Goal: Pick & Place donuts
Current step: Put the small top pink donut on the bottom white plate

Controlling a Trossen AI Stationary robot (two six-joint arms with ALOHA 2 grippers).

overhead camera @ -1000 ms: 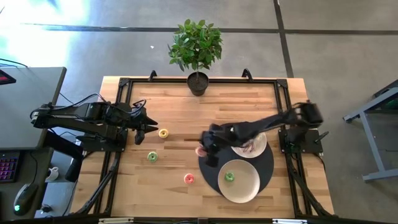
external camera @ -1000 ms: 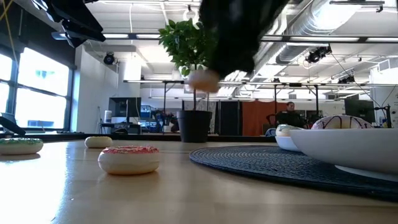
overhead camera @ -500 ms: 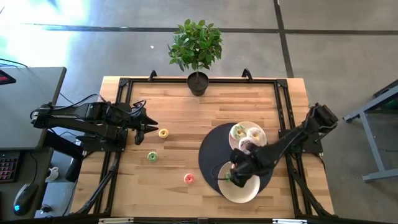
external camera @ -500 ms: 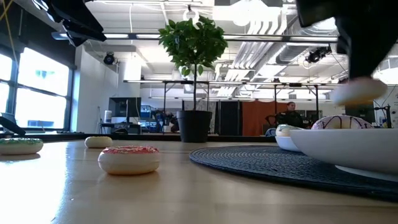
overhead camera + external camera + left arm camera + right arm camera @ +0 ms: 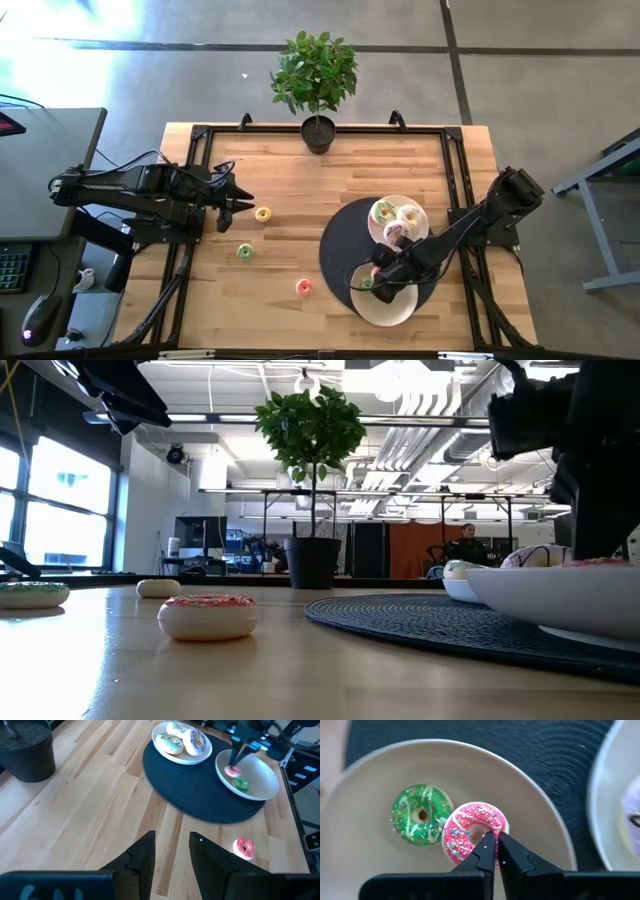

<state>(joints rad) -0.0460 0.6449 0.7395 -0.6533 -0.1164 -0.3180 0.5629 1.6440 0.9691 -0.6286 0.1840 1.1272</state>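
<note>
one right gripper [image 5: 491,851] pinches pink donut [image 5: 475,829] over plate [image 5: 370,855], pointing down.

2 donuts [image 5: 422,815] in plate [image 5: 365,785]

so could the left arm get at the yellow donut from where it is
Probably yes. The left end effector hangs open right beside the yellow donut, with bare table between them and nothing on top of it. The right end effector is busy over at the plate.

We looked straight down overhead, level across the tabletop, and closely from both wrists; all views shared the near plate [image 5: 385,298].
</note>
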